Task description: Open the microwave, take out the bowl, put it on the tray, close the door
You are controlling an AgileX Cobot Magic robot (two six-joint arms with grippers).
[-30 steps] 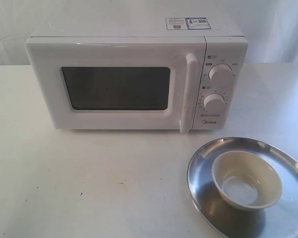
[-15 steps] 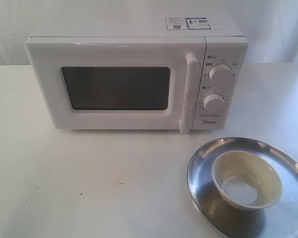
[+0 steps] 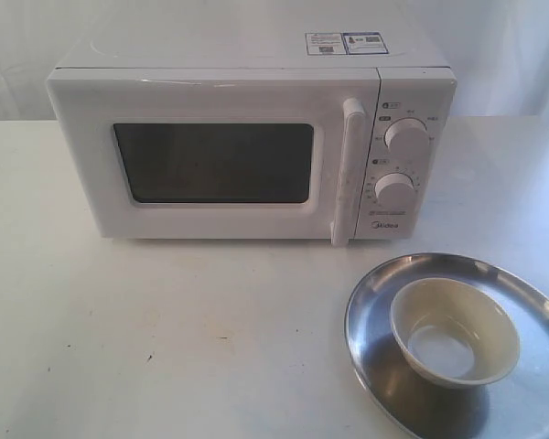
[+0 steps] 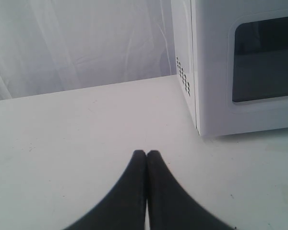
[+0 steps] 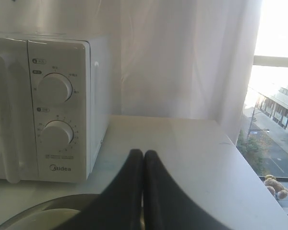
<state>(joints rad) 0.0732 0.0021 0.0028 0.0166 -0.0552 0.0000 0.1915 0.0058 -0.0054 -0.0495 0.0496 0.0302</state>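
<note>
Fingers (image 4: 134, 179) of my left gripper (image 4: 146, 154) are pressed together, holding nothing, high over the table (image 3: 165, 329) near the microwave (image 3: 247, 91). I note its door (image 3: 82, 155) shut, handle (image 3: 348, 174) upright. Logo (image 3: 385, 226) under two knobs (image 3: 406, 134) reads "Midea". Print on the top sticker (image 3: 345, 42) is too small to read. Right of that, the tray (image 3: 380, 366) holds the bowl (image 3: 455, 329), upright and empty. My right gripper (image 5: 143, 153) is likewise closed tip to tip on nothing.
</note>
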